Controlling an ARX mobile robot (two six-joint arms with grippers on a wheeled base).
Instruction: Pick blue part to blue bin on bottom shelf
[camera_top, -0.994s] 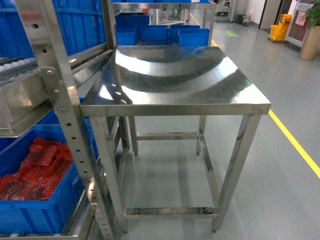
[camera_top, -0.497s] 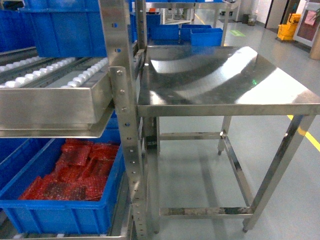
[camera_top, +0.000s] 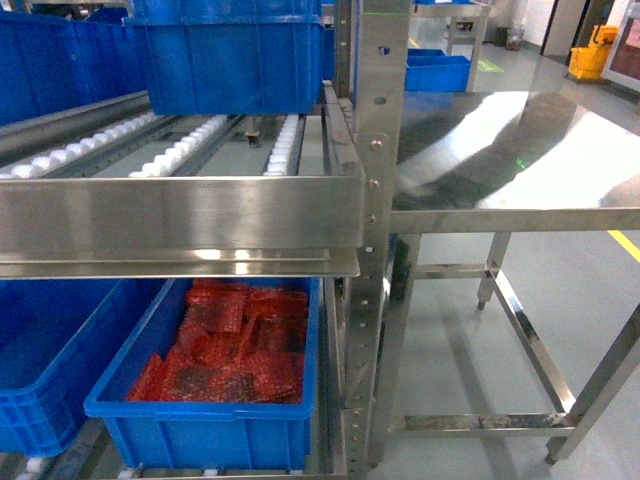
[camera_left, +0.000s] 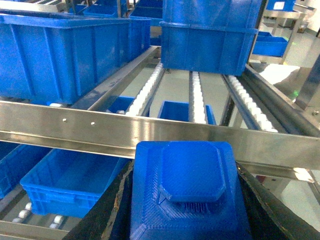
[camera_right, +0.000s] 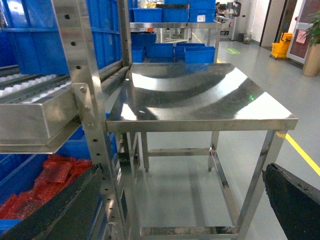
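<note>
The blue part (camera_left: 190, 192), a ridged square block with a raised octagonal top, is sitting between the left fingers (camera_left: 117, 207), which are clamping its sides before the rack's steel rail (camera_left: 150, 132). The right fingers (camera_right: 292, 200) are spreading wide, gripping nothing, facing the steel worktop (camera_right: 200, 95).

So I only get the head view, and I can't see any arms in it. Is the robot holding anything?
Observer: Yes. In the left wrist view, the left end effector is shut on a blue part.
Operator: Where is the part?
Observer: It is in front of the rack's steel rail. An empty blue bin sits on the level below, to the left.
Operator: And the other arm?
Observer: The right end effector is open and empty, and it faces the steel table.
</note>
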